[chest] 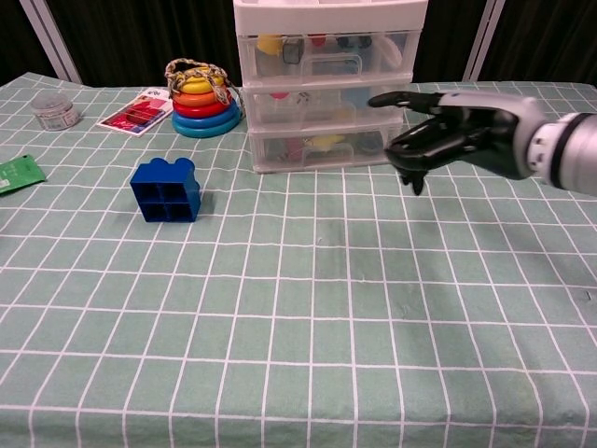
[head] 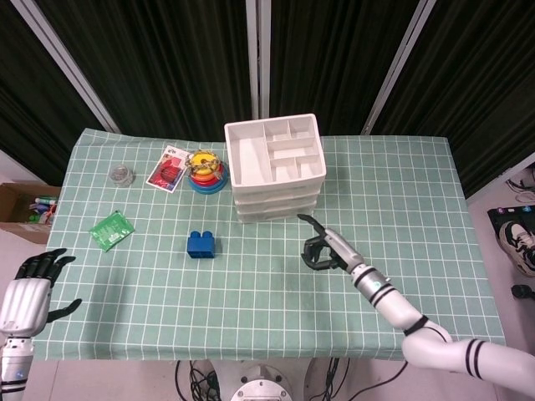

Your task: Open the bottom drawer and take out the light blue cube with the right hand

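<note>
The white three-drawer unit (head: 276, 167) stands at the back middle of the table, all drawers closed. Its bottom drawer (chest: 325, 147) has a translucent front. Blurred items show behind it, with a pale bluish shape (chest: 371, 142) at the right; I cannot make out the light blue cube for sure. My right hand (head: 324, 248) hovers just in front of the unit's right side, level with the lower drawers in the chest view (chest: 457, 135). One finger reaches toward the drawers, the others are loosely bent, and it holds nothing. My left hand (head: 29, 288) hangs open off the table's front left corner.
A dark blue block (head: 201, 244) lies left of the unit. A ring stacker (head: 206, 171), a red card (head: 168, 170), a small jar (head: 122, 175) and a green packet (head: 111, 229) sit at the left. A cardboard box (head: 25, 209) stands off the table.
</note>
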Robot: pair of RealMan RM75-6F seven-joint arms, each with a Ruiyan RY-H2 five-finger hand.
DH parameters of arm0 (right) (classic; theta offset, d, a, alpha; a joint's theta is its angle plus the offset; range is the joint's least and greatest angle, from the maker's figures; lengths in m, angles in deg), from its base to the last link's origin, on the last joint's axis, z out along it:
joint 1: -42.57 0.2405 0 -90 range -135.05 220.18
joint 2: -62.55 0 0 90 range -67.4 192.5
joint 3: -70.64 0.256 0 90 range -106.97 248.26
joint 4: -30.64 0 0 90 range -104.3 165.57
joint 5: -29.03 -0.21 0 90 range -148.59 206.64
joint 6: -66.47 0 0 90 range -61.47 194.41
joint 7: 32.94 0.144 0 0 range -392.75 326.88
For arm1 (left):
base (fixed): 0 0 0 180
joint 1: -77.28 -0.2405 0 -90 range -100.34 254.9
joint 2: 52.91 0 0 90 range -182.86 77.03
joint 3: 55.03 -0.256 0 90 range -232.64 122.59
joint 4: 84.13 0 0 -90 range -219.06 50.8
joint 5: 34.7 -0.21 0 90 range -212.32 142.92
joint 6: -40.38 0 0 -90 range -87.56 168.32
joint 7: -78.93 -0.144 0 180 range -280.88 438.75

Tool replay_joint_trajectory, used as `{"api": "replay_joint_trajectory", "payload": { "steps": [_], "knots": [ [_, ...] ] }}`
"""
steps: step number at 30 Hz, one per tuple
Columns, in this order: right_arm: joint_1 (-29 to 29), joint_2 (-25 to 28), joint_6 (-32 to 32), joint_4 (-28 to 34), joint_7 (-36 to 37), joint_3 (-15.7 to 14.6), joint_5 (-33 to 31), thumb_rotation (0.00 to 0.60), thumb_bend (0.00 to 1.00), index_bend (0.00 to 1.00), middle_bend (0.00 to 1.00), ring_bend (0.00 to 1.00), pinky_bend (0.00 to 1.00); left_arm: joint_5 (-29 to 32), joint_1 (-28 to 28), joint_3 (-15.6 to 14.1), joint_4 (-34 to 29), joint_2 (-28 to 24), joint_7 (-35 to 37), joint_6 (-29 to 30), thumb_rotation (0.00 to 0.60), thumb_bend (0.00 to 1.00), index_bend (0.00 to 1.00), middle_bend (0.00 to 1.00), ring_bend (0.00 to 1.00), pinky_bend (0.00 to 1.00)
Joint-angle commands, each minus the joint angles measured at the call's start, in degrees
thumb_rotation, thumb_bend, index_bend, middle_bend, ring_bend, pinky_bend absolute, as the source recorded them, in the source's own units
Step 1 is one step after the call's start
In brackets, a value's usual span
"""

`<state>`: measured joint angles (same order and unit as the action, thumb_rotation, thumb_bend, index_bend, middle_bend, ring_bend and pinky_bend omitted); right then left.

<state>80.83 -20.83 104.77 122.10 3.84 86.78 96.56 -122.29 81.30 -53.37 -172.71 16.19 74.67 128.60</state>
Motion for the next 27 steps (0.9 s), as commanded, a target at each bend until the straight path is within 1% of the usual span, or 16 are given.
{"api": "replay_joint_trajectory", "payload": {
  "steps": [1,6,12,21,27],
  "knots": [
    [3.89,-5.36,-5.18,-5.08,4.45,3.04,-3.29,0.600,0.44,0.05,0.69,0.60,0.66,0.32,-0.03,0.20,0.55,0.18,0.63,-0.06,0.600,0.00,0.26,0.18,0.16,0.19],
    [5.99,-9.65,-7.31,-10.51,6.78,4.63,-4.70,0.600,0.44,0.05,0.70,0.60,0.67,0.53,0.06,0.43,1.20,0.29,1.31,-0.23,0.600,0.00,0.26,0.18,0.16,0.19],
    [7.29,-12.51,-9.25,-14.93,9.17,6.20,-4.81,0.600,0.44,0.05,0.70,0.60,0.67,0.89,0.03,0.63,1.45,0.29,1.62,-0.33,0.600,0.00,0.26,0.18,0.16,0.19],
    [8.65,-14.75,-11.67,-18.61,11.99,7.86,-3.20,0.600,0.44,0.06,0.70,0.60,0.67,1.17,-0.04,0.67,1.43,0.00,1.78,-0.57,0.600,0.00,0.26,0.18,0.16,0.19],
    [9.11,-16.12,-12.22,-20.37,13.83,8.43,-1.27,0.600,0.45,0.10,0.70,0.60,0.67,1.18,0.01,0.78,1.08,-0.28,1.60,-0.58,0.600,0.00,0.26,0.18,0.16,0.19]
  ]
}}
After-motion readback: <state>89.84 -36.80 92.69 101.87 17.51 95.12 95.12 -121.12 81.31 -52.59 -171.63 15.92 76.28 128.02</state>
